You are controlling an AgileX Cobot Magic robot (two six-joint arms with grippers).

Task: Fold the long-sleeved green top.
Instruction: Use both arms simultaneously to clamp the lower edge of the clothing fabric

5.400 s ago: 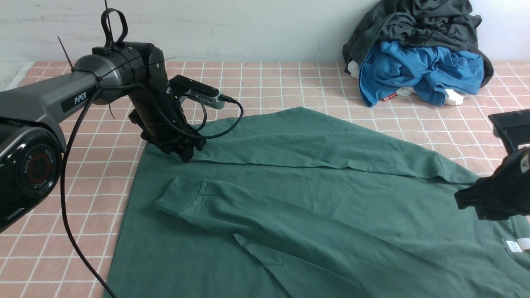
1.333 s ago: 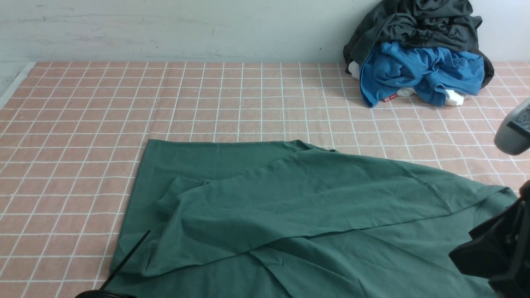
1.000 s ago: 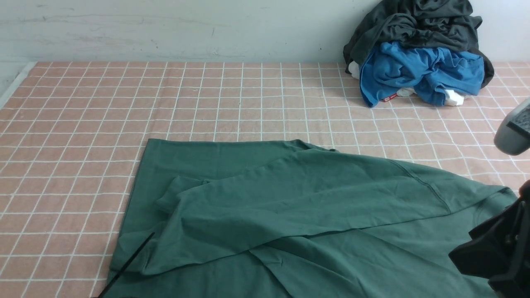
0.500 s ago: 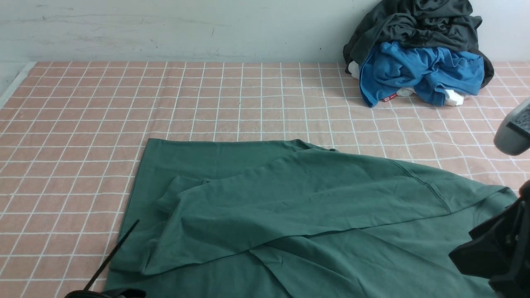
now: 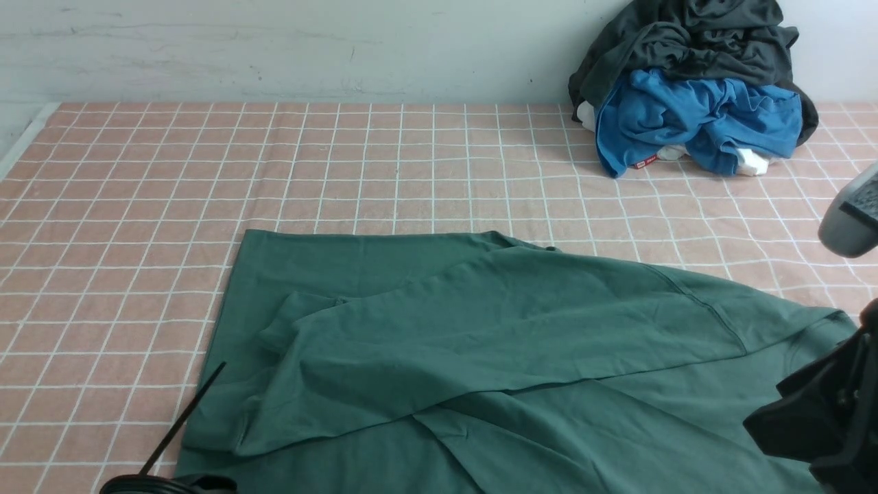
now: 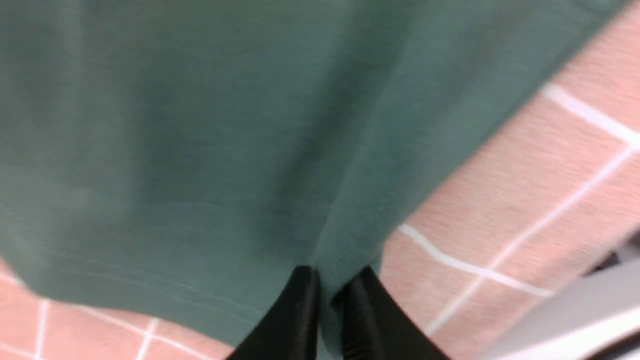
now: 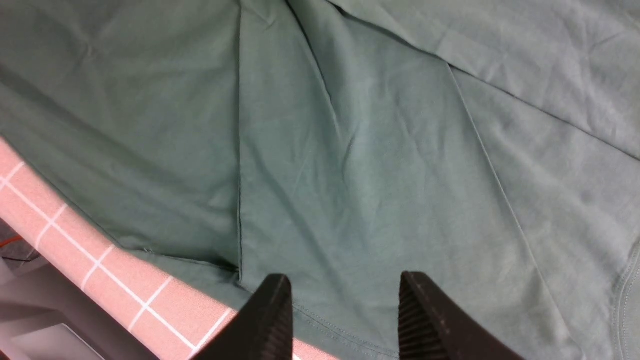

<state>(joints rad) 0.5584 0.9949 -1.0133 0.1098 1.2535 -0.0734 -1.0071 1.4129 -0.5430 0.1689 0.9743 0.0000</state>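
Front view: rumpled green long-sleeved top [image 5: 514, 322], hem between clenched left jaws; right jaws apart.

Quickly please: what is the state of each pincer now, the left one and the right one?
Left pincer: closed, pinching the green top.
Right pincer: open, holding nothing.

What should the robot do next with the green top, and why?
Probably lower the right fingers onto the near hem of the green top and close them. The left fingers already pinch the cloth's edge, while the right ones hang open above it, holding nothing. With both sides gripped, the hem could be lifted for a fold.
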